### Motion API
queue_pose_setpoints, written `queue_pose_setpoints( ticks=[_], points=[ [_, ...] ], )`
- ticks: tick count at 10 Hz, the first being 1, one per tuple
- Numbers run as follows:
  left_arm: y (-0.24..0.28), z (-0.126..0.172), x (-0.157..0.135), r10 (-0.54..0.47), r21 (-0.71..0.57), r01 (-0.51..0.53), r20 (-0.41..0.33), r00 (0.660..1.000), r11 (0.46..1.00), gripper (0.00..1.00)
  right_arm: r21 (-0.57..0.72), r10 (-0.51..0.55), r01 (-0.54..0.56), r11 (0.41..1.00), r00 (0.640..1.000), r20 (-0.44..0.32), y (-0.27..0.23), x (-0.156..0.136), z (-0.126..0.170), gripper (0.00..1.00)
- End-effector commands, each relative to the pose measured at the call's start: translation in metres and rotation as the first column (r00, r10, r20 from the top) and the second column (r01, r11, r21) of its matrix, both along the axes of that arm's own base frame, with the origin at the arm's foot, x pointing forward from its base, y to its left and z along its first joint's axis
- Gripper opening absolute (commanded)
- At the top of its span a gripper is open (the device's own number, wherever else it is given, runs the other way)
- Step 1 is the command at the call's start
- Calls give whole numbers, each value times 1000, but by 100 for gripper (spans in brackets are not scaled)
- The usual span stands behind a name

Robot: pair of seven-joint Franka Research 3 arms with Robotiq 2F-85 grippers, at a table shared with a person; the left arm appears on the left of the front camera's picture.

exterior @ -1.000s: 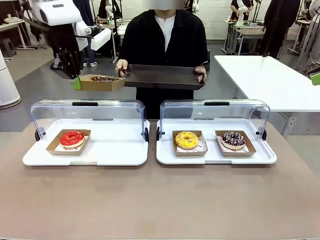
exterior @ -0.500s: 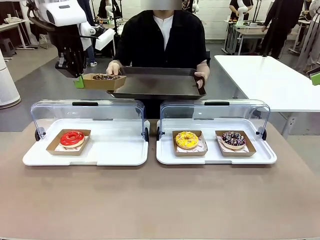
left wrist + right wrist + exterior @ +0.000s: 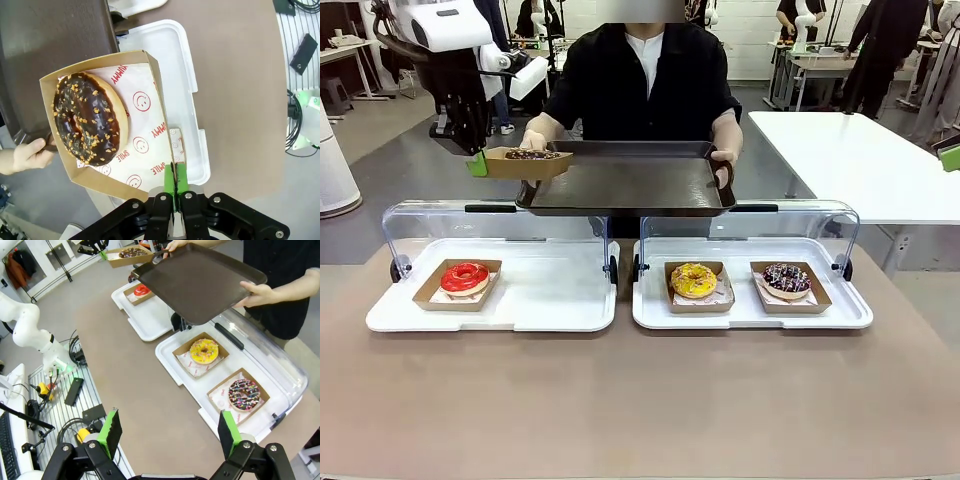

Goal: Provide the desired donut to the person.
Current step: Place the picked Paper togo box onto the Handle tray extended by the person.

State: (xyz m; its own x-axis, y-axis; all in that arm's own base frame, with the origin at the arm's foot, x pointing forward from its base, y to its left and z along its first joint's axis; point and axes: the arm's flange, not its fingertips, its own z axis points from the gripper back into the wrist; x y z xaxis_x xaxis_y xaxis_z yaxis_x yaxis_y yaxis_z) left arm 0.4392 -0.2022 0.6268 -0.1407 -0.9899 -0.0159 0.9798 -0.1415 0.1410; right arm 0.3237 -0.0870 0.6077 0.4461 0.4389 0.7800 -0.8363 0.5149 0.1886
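Tray [image 3: 625,185] moved nearer, edge beneath donut box [image 3: 525,165].

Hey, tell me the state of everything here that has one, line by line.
Left pincer: shut on the donut box.
Right pincer: open, empty.
Donut box: aloft, chocolate donut inside.
Serving tray: empty, held by the person.
Left case lid: open.
Right case lid: open.
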Motion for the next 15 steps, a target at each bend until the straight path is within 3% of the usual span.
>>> queue_pose_setpoints(
  ticks=[1,3,4,6,10,15],
  points=[
    [2,0,-5,-7,-5,7,-1,1000,1000,0,27,17,-17,999,1000,23,1,3,1,100],
    [-8,5,10,-43,-26,43,20,999,999,1,27,17,-17,999,1000,23,1,3,1,100],
    [-15,5,4,-30,-62,33,42,999,998,1,27,17,-17,999,1000,23,1,3,1,100],
    [-30,15,27,-57,-58,62,74,996,996,1,27,17,-17,999,1000,23,1,3,1,100],
    [-77,-4,54,-29,18,27,150,988,999,1,27,17,-17,999,1000,23,1,3,1,100],
    [-97,-26,111,2,-4,-2,8,1000,1000,1,27,17,-17,999,1000,23,1,3,1,100]
  ],
)
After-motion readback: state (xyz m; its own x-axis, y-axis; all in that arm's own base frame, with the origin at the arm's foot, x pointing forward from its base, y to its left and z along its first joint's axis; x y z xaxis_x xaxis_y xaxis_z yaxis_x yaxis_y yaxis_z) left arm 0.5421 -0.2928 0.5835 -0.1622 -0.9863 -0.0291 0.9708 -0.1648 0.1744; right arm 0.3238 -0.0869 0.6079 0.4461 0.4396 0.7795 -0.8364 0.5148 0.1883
